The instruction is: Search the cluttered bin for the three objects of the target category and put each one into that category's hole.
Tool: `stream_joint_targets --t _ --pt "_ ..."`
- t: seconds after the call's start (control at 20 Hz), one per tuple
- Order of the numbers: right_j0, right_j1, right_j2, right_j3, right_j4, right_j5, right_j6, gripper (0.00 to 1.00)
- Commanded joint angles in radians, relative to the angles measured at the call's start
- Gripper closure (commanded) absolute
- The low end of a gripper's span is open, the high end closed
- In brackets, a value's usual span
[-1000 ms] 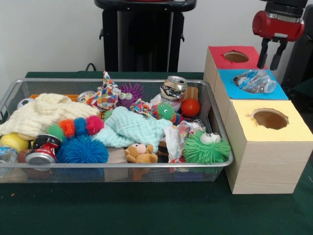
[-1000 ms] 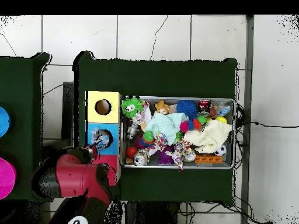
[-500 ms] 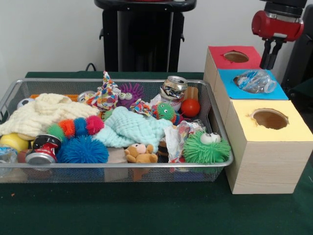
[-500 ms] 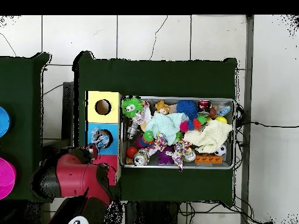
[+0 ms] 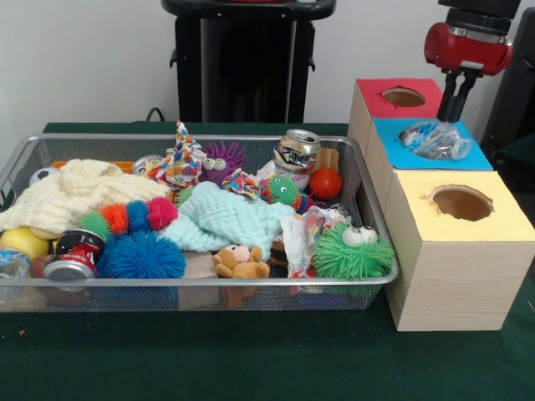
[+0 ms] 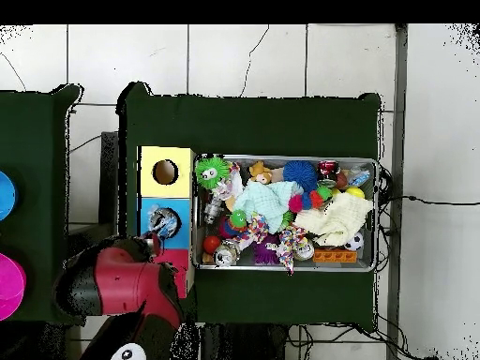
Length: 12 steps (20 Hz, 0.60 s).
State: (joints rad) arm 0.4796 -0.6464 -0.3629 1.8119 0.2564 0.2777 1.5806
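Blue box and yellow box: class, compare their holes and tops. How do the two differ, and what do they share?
The blue box has a crushed clear plastic bottle lying over its hole; the yellow box has an open, empty-looking hole. The blue box sits farther back, the yellow box nearest the camera. Both have coloured tops with round holes and pale sides.

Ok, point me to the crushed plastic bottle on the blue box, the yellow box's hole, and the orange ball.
crushed plastic bottle [image 5: 436, 139], front view, middle of its clear body
yellow box's hole [image 5: 461, 203], front view, centre of the opening
orange ball [image 5: 325, 184], front view, middle of its face
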Motion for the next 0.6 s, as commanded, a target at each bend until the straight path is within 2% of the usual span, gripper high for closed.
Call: stream_joint_targets --t 0.05,0.3,0.6 --pt "-0.064 0.087 0.072 -0.003 0.012 -0.040 0.212 1.00" --pt "-0.087 0.149 0.105 0.001 0.005 -0.131 0.221 1.00" --pt "-0.120 0.183 0.158 0.007 0.031 -0.126 0.227 1.00"
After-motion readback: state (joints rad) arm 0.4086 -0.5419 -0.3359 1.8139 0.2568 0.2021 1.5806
